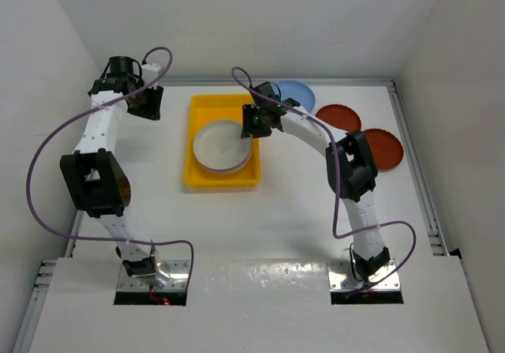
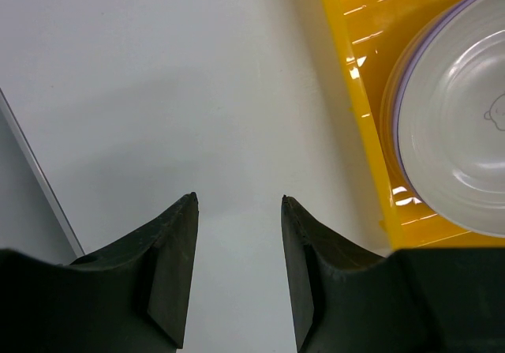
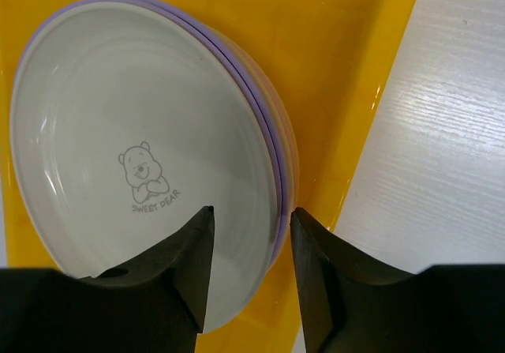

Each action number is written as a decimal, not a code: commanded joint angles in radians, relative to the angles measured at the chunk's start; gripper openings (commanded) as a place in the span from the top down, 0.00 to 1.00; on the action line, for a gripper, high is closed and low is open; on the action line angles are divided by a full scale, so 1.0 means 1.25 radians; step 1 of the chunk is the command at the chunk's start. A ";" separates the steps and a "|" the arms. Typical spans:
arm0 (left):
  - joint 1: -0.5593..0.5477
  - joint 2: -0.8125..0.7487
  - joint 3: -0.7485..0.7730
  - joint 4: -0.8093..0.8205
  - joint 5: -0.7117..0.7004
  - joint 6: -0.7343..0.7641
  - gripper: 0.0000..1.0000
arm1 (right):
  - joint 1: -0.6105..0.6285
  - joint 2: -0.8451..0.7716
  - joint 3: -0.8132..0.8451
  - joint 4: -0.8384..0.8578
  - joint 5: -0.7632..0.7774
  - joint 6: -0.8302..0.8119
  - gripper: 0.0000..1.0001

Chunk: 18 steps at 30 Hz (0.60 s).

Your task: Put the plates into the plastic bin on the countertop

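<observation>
– Bin (image 1: 223, 181) axis?
– Long side runs away from the arm bases, toward the far side. Yellow bin, flat on countertop (image 1: 276, 227), roughly centred between both arms.
– Plates?
– Near half of bin has a stack of plates (image 1: 223, 146), face up, cream plate (image 3: 118, 92) on top, bear print (image 3: 144, 173) showing. Right of bin, on countertop: blue plate (image 1: 300, 92), two dark red plates (image 1: 339, 118).
– Room?
– White surface, white walls (image 1: 47, 53) around.
– Hands?
– Over stack's edge, right gripper (image 3: 251, 211), jaws partly apart, nothing held, contact unclear. Just left of bin, left gripper (image 2: 239, 199), about half open over countertop, empty.
</observation>
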 commanded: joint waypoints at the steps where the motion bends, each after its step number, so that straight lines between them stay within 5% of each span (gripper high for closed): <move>1: 0.007 -0.034 -0.001 0.014 0.014 -0.010 0.51 | 0.008 -0.029 0.017 0.023 0.028 -0.017 0.56; 6: 0.007 -0.034 -0.001 0.014 0.014 -0.010 0.51 | 0.011 -0.055 -0.004 0.033 0.074 -0.052 0.56; 9: 0.007 -0.034 -0.001 0.014 0.014 -0.010 0.51 | 0.016 -0.070 -0.026 0.043 0.093 -0.057 0.70; 13: 0.007 -0.034 -0.001 0.014 0.014 -0.010 0.51 | 0.018 -0.060 -0.018 0.043 0.087 -0.052 0.72; 18: 0.007 -0.034 -0.008 0.014 0.007 -0.010 0.51 | -0.015 -0.097 0.001 0.053 0.063 -0.007 0.45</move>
